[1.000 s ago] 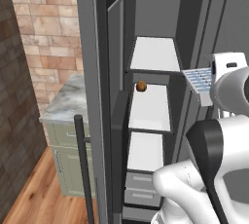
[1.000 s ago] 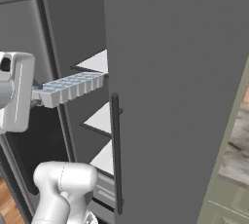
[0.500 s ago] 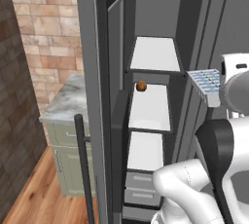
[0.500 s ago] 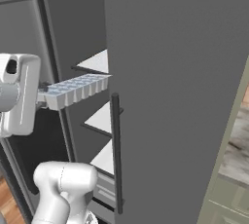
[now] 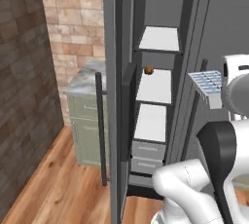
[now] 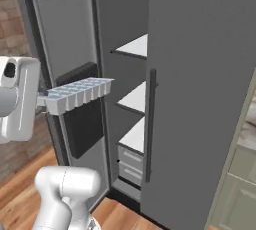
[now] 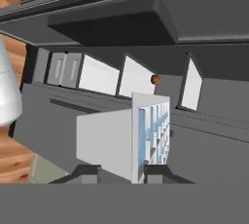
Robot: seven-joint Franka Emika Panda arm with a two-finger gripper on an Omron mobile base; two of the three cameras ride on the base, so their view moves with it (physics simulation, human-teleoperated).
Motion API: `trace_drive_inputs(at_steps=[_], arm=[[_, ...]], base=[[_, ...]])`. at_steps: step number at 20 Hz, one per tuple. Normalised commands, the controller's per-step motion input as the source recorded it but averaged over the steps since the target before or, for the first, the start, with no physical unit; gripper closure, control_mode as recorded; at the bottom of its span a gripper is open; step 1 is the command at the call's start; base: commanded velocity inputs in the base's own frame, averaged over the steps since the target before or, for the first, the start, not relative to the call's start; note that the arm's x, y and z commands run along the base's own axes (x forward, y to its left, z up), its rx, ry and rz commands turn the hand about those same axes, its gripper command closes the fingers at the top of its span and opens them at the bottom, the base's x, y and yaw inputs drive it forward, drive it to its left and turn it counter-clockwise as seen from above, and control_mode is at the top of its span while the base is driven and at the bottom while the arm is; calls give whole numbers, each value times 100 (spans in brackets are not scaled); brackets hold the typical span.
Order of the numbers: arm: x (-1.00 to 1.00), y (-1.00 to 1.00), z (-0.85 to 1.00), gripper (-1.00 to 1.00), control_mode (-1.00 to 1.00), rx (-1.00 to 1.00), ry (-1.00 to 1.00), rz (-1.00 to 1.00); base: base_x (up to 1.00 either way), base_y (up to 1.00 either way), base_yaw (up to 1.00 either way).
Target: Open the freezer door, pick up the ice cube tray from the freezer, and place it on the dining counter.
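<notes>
Tray's out of the box, basically. We've got the ice cube tray (image 6: pixel 80 93) pinched at one end by the gripper (image 7: pixel 120 172), fingers (image 7: pixel 83 173) clamped on either side of it, and it sticks out level in the air in front of the freezer (image 5: pixel 158 96), clear of the shelves. The freezer door (image 5: pixel 116 96) stands swung wide open to the left of the freezer, with its long dark bar handle (image 5: pixel 101 128) on the outside face. Inside the freezer, a small brown round item (image 5: pixel 149 69) sits on the middle white shelf (image 5: pixel 155 85), with the grey drawers (image 5: pixel 147 157) at the bottom. We can also see a small marble counter (image 5: pixel 85 79) on green cabinets left of the freezer door, against the brick wall (image 5: pixel 73 18).
</notes>
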Motion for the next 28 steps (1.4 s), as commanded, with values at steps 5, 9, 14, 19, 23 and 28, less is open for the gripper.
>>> trace_drive_inputs(at_steps=[5,9,14,19,23,28], arm=[[0,0,0,100,100,0,0,0],[0,0,0,100,100,0,0,0],[0,0,0,100,100,0,0,0],[0,0,0,100,100,0,0,0],[0,0,0,100,100,0,0,0],[0,0,0,100,100,0,0,0]], base=[[-82,-3,-21],[-43,0,-80],[-19,0,-99],[-4,0,-100],[0,1,-100],[0,9,-99]])
